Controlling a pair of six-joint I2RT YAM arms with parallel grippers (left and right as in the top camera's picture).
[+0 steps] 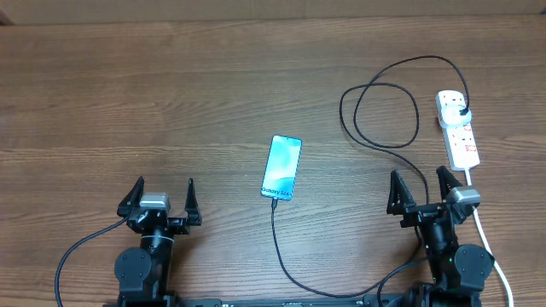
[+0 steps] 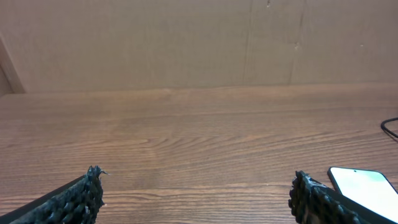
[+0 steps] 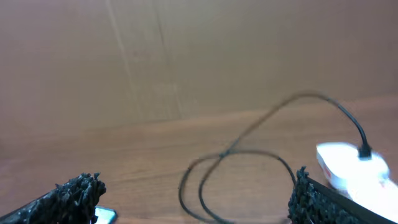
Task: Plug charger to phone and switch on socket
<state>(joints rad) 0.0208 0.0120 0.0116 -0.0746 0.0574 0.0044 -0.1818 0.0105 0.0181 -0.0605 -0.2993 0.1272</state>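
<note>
The phone (image 1: 281,167) lies mid-table, its light-blue screen up; it also shows in the left wrist view (image 2: 367,188) and as a corner in the right wrist view (image 3: 102,214). The black charger cable (image 1: 388,107) loops at the right, with its plug in the white socket strip (image 1: 459,128) and its tip at the phone's near end (image 1: 275,202). The loop and the strip also show in the right wrist view (image 3: 239,163) (image 3: 351,163). My left gripper (image 1: 160,198) is open and empty, left of the phone. My right gripper (image 1: 421,189) is open and empty, just in front of the strip.
The strip's thick white cord (image 1: 490,247) runs down past my right arm to the table's near edge. A cardboard wall (image 2: 199,43) stands behind the table. The black cable's slack (image 1: 290,273) curves along the near edge between the arms.
</note>
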